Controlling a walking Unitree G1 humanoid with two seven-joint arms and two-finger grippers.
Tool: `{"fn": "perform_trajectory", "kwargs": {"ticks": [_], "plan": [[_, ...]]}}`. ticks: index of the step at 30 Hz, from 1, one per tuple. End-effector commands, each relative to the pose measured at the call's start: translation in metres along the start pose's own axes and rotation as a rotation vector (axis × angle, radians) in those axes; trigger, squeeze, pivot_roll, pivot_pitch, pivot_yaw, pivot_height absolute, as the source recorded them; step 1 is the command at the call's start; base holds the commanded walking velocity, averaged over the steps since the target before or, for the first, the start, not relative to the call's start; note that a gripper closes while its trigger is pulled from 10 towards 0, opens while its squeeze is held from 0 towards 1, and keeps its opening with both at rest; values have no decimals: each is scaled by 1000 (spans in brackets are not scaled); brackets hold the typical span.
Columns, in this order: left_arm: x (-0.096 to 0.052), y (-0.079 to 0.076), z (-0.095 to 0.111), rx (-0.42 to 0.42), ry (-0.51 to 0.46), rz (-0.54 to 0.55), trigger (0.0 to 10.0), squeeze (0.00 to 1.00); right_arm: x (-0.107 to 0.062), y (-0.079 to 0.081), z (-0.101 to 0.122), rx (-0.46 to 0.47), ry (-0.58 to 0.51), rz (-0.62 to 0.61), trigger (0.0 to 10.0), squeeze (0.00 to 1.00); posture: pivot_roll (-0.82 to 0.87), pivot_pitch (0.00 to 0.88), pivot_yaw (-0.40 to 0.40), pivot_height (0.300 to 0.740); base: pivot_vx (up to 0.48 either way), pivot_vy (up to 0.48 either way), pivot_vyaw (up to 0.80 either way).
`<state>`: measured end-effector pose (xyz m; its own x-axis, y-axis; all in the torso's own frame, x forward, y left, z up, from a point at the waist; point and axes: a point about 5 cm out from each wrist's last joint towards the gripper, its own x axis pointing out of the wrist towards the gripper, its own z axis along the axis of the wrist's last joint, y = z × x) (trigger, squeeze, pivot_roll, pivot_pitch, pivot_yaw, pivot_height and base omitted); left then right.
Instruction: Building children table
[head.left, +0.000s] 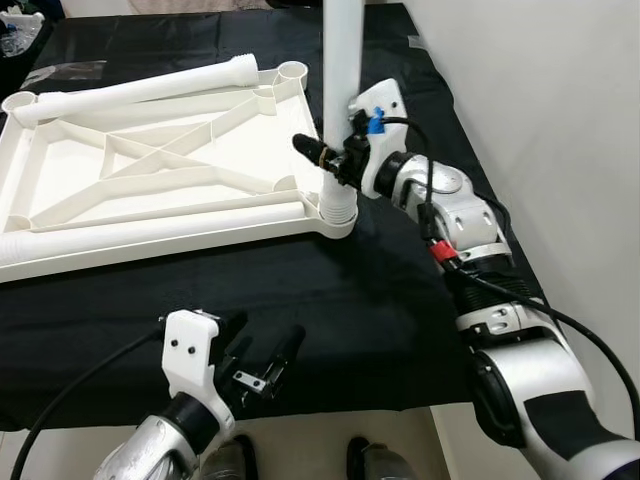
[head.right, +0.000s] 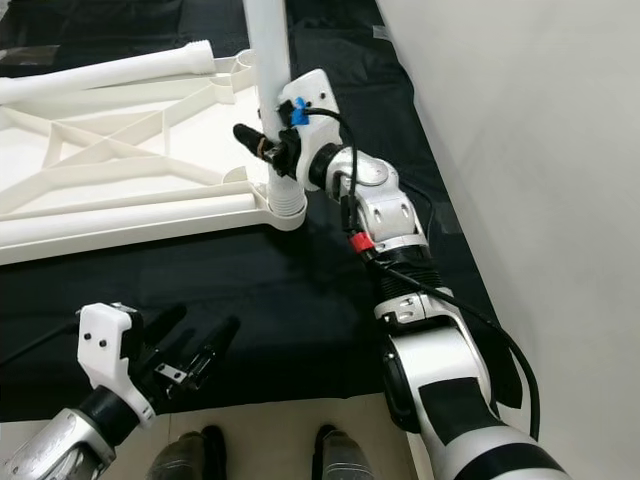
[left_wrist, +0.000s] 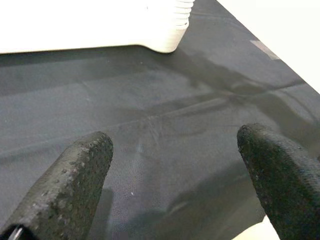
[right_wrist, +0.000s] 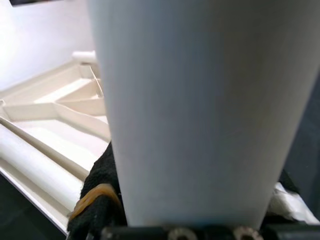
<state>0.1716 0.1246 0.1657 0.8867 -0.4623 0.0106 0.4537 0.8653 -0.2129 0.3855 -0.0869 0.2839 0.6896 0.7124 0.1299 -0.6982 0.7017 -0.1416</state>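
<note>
Right pincer (head.left: 322, 160) (around upright leg (head.left: 341, 60))

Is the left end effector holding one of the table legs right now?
No. The left end effector hovers open over the black cloth with nothing between its fingers.

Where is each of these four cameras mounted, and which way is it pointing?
Left eye, on the head, looks down at the tabletop and upright leg; both arms show.
Right eye: same scene, both arms again.
Left wrist faces the black cloth between open fingers.
Right wrist faces the leg held by the right gripper.
All share the tabletop.
</note>
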Motion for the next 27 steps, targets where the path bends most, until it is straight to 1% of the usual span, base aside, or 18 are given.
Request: {"fn": "perform_trajectory", "kwargs": {"ticks": [1,2,3,5,7,8,10,11,12,13,14,18,20,22,23,24,25,27], "plan": [[-3,-2,0,3,2,9,10000,0,0,4,-8,50,-4,53,10000,0,72,345,-22,740,0,0,0],[-5,-4,1,3,0,13,10000,0,-2,7,-6,75,-45,99,10000,0,77,351,-19,740,0,0,0],[-5,-4,1,3,0,13,10000,0,-2,7,-6,75,-45,99,10000,0,77,351,-19,740,0,0,0],[-8,-5,2,2,-1,16,10000,0,-4,13,-3,106,-105,192,10000,0,82,357,-18,740,0,0,0],[-8,-5,2,2,-1,16,10000,0,-4,13,-3,106,-105,192,10000,0,82,357,-18,740,0,0,0],[-11,-8,3,2,-1,17,10000,0,-6,18,-1,82,-137,286,10000,0,98,375,-13,740,0,0,0],[-11,-8,3,2,-1,17,10000,0,-6,18,-1,82,-137,286,10000,0,98,375,-13,740,0,0,0],[-13,-8,4,2,-1,18,10000,0,-7,21,1,64,-153,337,10000,0,101,376,-13,740,0,0,0],[-13,-8,4,2,-1,18,10000,0,-7,21,1,64,-153,337,10000,0,101,376,-13,740,0,0,0],[-15,-10,5,2,-1,19,10000,0,-7,23,3,44,-165,380,10000,0,111,389,-12,740,0,0,0],[-16,-11,5,1,0,20,10000,0,-8,24,5,-1,-159,431,10000,0,116,395,-11,740,0,0,0],[-20,-13,6,-2,5,21,10000,0,-7,24,9,-67,-145,504,10000,0,125,407,-12,740,0,0,0],[-21,-14,7,-3,6,21,10000,0,-7,24,11,-74,-146,512,10000,0,125,407,-12,740,0,0,0],[-23,-15,7,-6,8,21,10000,0,-3,17,18,-107,-148,478,10000,0,127,412,-14,740,0,0,0],[-23,-15,7,-6,8,21,10000,0,-3,17,18,-107,-148,478,10000,0,127,412,-14,740,0,0,0],[-23,-16,7,-7,8,21,10000,0,-1,10,22,-137,-144,423,10000,0,126,414,-15,740,0,0,0],[-24,-16,7,-9,9,22,10000,0,1,0,30,-147,-165,331,10000,0,125,415,-17,740,0,0,0],[-24,-16,7,-11,10,24,10000,0,2,-10,39,-149,-194,235,10000,0,125,415,-17,740,0,0,0]]}}
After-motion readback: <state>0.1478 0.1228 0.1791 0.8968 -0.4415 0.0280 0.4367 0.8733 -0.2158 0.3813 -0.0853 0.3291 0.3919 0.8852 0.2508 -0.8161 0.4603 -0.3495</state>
